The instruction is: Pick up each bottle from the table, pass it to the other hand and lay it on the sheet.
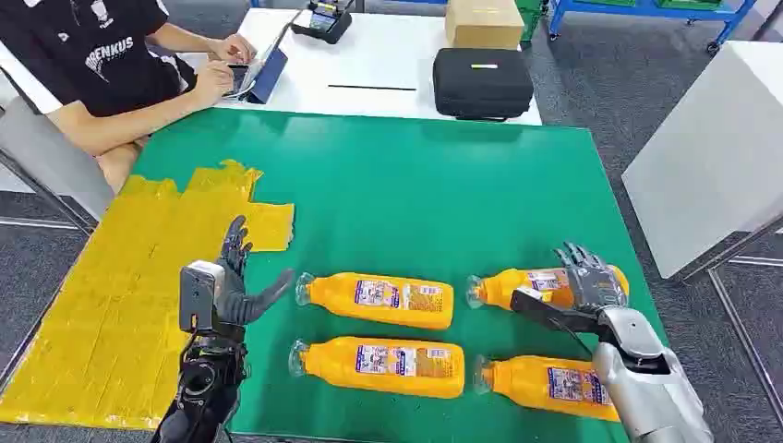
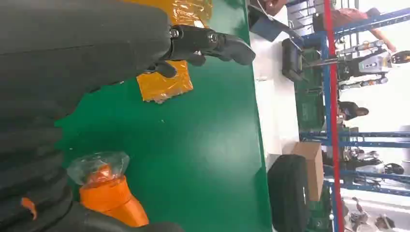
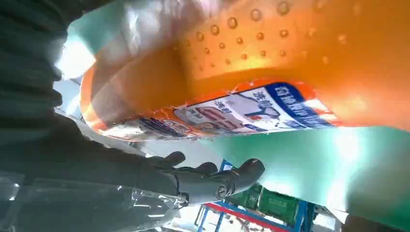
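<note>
Head view — right hand (image 1: 591, 277) over bottle (image 1: 531, 286).

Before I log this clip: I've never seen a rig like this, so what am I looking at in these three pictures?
A two-armed humanoid robot. The big picture is from its head, looking down at a green table; the other two come from cameras at its wrists.

Four orange bottles lie on the table beside a yellow sheet. The right robot hand is over the far right bottle; its wrist picture shows that bottle very close, but the fingers have not closed on it. The left robot hand is open and holds nothing, near the sheet's edge. A seated person works at the white desk behind.
</note>
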Robot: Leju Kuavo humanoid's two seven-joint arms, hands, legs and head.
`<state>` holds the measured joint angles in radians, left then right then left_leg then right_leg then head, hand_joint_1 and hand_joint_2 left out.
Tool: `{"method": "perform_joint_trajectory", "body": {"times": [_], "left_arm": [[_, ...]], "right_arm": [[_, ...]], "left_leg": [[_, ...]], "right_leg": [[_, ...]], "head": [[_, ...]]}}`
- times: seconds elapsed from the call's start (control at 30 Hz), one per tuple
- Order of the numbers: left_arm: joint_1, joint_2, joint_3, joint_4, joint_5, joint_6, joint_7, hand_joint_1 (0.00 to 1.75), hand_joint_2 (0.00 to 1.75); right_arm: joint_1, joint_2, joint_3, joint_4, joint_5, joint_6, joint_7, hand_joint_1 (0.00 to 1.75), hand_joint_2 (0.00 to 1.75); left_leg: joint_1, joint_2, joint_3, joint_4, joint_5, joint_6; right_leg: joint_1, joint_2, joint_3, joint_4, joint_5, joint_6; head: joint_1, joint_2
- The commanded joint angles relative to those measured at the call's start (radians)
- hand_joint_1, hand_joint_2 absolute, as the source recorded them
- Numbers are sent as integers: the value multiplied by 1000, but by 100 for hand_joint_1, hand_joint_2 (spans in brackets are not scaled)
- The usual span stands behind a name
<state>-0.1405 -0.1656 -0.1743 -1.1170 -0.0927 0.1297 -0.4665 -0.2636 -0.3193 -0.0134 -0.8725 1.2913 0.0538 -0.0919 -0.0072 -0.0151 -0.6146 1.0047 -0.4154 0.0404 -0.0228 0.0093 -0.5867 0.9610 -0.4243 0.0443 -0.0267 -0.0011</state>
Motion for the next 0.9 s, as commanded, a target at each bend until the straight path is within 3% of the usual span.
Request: {"method": "perform_joint_trajectory", "body": {"times": [0.03, 0.13, 0.17, 0.2, 0.23, 0.27, 0.3, 0.9], "left_arm": [[-27, 12, 9, 52, 2, 0, 3, 0, 175], [-13, 11, 4, 26, -1, 2, 4, 0, 175], [-12, 10, 2, 24, -2, 4, 5, 0, 175], [-13, 9, 2, 22, -3, 4, 5, 0, 175], [-9, 9, 1, 13, -4, 7, 6, 0, 175], [-6, 10, 0, 7, -4, 8, 8, 0, 175], [-4, 11, 1, 0, -4, 10, 9, 0, 175], [0, 16, 11, -36, -9, -1, 28, 0, 175]], "right_arm": [[-48, 26, 47, 134, 5, 3, 6, 0, 175], [-54, 25, 50, 148, 23, -20, 30, 12, 175], [-53, 24, 50, 151, 24, -19, 31, 31, 175], [-53, 24, 50, 152, 24, -19, 31, 59, 175], [-54, 24, 49, 159, 24, -18, 31, 141, 175], [-54, 25, 48, 163, 24, -17, 31, 162, 175], [-54, 26, 47, 168, 24, -14, 31, 171, 175], [9, 66, 15, 72, -32, 2, -29, 175, 175]], "left_leg": [[1, 3, 6, -1, -2, -3], [2, 2, 6, -1, -2, -3], [1, 2, 4, -1, -1, -2], [1, 3, 5, -1, -1, -2], [1, 3, 6, -1, -2, -3], [1, 2, 4, -1, -1, -2], [1, 2, 6, -1, -2, -3], [2, 0, 7, -1, -2, -4]], "right_leg": [[2, 1, 5, -2, -1, -3], [2, 0, 6, -2, -1, -3], [1, 1, 4, -1, 0, -2], [2, 1, 5, -2, 0, -2], [2, 1, 6, -1, -1, -3], [1, 0, 4, -1, 0, -2], [2, 0, 6, -1, -1, -3], [2, -2, 7, -2, -2, -4]], "head": [[0, 0], [0, 0], [0, 0], [0, 0], [0, 0], [0, 0], [0, 0], [0, 0]]}}
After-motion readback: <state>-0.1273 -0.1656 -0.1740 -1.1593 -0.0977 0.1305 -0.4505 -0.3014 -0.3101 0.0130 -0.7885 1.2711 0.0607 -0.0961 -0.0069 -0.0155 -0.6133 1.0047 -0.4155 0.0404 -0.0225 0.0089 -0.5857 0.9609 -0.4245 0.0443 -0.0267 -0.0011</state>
